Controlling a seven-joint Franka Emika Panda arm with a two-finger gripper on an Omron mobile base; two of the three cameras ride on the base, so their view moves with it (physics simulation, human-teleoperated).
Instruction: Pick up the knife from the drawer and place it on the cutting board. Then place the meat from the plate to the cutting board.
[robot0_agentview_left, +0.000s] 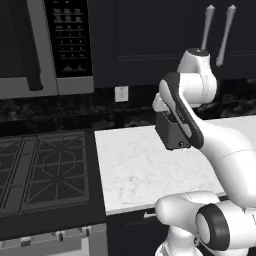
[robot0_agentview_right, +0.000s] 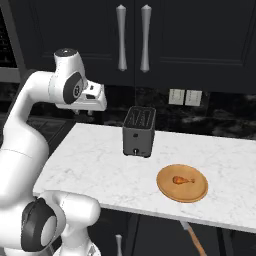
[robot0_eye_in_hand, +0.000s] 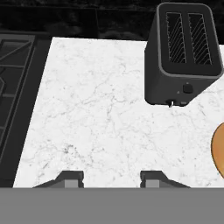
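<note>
The meat (robot0_agentview_right: 183, 180), a small drumstick, lies on a round tan plate (robot0_agentview_right: 196, 192) at the right of the white counter; the plate's edge (robot0_eye_in_hand: 219, 149) also shows in the hand view. Below the counter's front edge, the knife (robot0_agentview_right: 192, 239) with its tan handle lies in the dark drawer (robot0_agentview_right: 220, 242). The cutting board is out of view. My gripper (robot0_agentview_right: 83, 112) hangs high above the counter's left part, left of the toaster and far from the plate and knife. In the hand view the gripper (robot0_eye_in_hand: 111, 179) is open, with only bare counter between its fingertips.
A dark two-slot toaster (robot0_agentview_right: 138, 132) (robot0_eye_in_hand: 183, 57) (robot0_agentview_left: 172, 132) stands mid-counter toward the back. A gas stove (robot0_agentview_left: 45, 170) (robot0_eye_in_hand: 13, 87) borders the counter on the left, under a microwave (robot0_agentview_left: 40, 45). Dark wall cabinets with silver handles (robot0_agentview_right: 132, 37) hang above.
</note>
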